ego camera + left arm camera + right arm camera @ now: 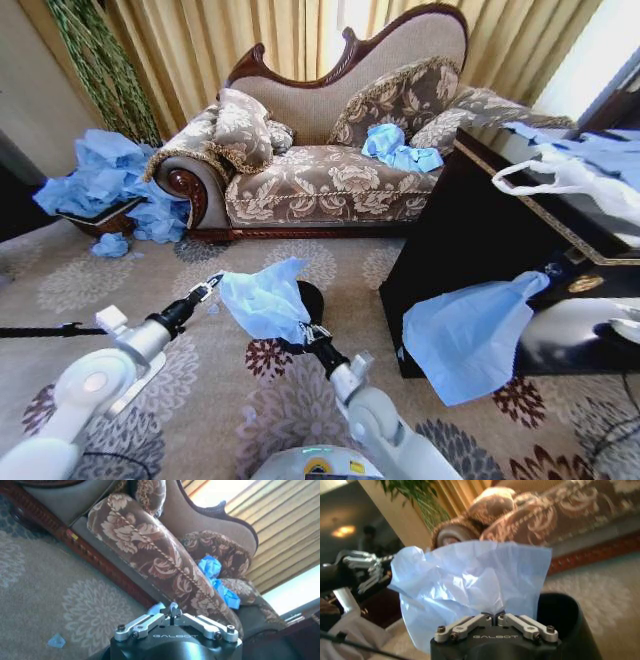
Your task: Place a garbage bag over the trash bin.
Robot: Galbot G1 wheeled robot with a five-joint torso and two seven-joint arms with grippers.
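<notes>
Holding a light-blue garbage bag (265,299) stretched between both grippers, just above the black trash bin (309,298) on the patterned carpet (120,270).

The left gripper (211,284) pinches the bag's upper corner with its fingers together; the right gripper (314,333) has its fingers closed on the bag's lower edge beside the bin's rim. The bag hangs crumpled in front of the bin opening, covering part of it. Behind stands a floral sofa (320,170) with another blue bag (398,148) lying on its seat.
</notes>
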